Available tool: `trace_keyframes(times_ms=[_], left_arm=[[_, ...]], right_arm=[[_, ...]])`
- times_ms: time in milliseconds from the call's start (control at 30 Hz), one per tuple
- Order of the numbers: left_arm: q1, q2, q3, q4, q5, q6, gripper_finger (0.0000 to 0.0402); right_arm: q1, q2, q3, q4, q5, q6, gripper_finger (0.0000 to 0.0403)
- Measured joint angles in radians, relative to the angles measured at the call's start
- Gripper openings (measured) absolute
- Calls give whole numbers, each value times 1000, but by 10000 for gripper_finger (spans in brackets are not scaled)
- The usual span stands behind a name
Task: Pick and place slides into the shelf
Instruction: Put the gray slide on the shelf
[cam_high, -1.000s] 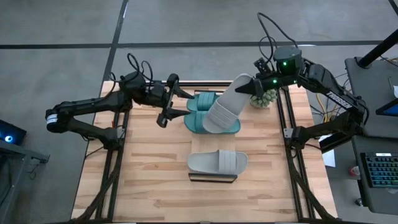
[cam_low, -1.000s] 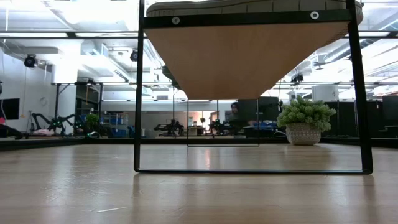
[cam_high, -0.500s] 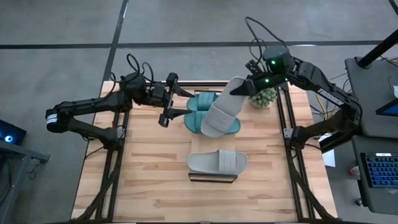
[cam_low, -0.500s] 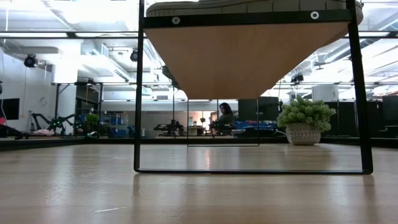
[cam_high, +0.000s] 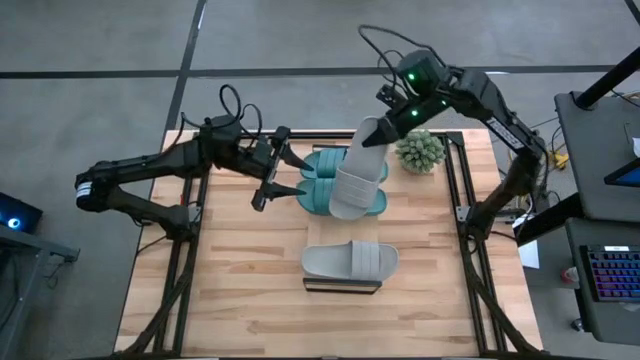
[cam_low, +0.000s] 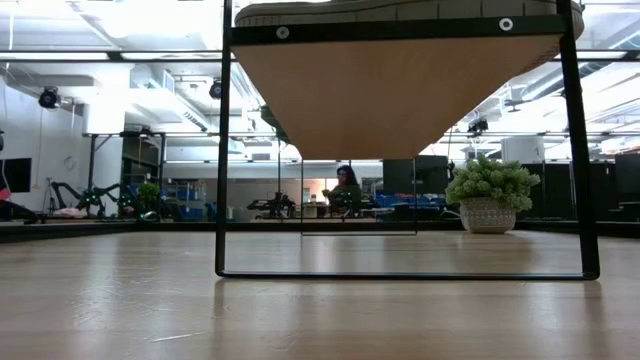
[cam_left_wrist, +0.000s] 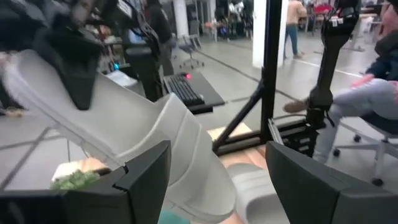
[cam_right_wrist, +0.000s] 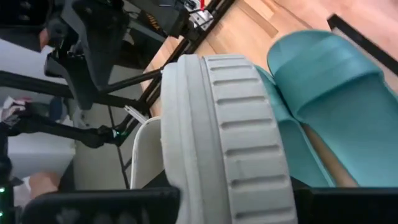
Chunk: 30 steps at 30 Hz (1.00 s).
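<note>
Four slides in view from above: one light grey slide (cam_high: 350, 261) flat on the shelf (cam_high: 342, 285) near the desk's middle, two teal slides (cam_high: 322, 182) side by side toward the far edge, second grey slide (cam_high: 357, 176) tilted in the air above the teal pair. Right gripper (cam_high: 372, 135) clamped on that raised grey slide's upper end; ribbed sole (cam_right_wrist: 239, 124) filling the right wrist view, teal slides beyond. Left gripper (cam_high: 283, 171) just beside the teal pair on their left, fingers (cam_left_wrist: 147, 180) well apart, nothing between them; grey slide hanging close ahead in its wrist view.

Desk (cam_high: 230, 290): light wood planks, dark metal rails along both sides. Small potted plant (cam_high: 420, 151) at the far right, near the right arm. Grey concrete floor all round, keyboard (cam_high: 612, 272) on a side stand at right.

Low view: shelf's wooden underside (cam_low: 395, 95) and black frame leg (cam_low: 222, 150) very close, sole of a grey slide just visible on top. Beyond, plant in a woven pot (cam_low: 488, 195), open workshop hall with bright ceiling lights, a seated person (cam_low: 345, 188) far back. More people standing and sitting in the left wrist view's background.
</note>
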Motion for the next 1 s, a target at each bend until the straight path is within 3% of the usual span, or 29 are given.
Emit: trace_keyframes(times_ms=[333, 500, 1000], left_arm=[[-13, 86, 179, -211, 46, 11, 246], [-17, 139, 252, -321, 53, 28, 246], [-24, 262, 358, -319, 61, 80, 246]], right_arm=[[1, 178, 269, -201, 3, -95, 45], [1, 183, 266, -225, 3, -101, 44], [3, 181, 268, -221, 0, -59, 44]])
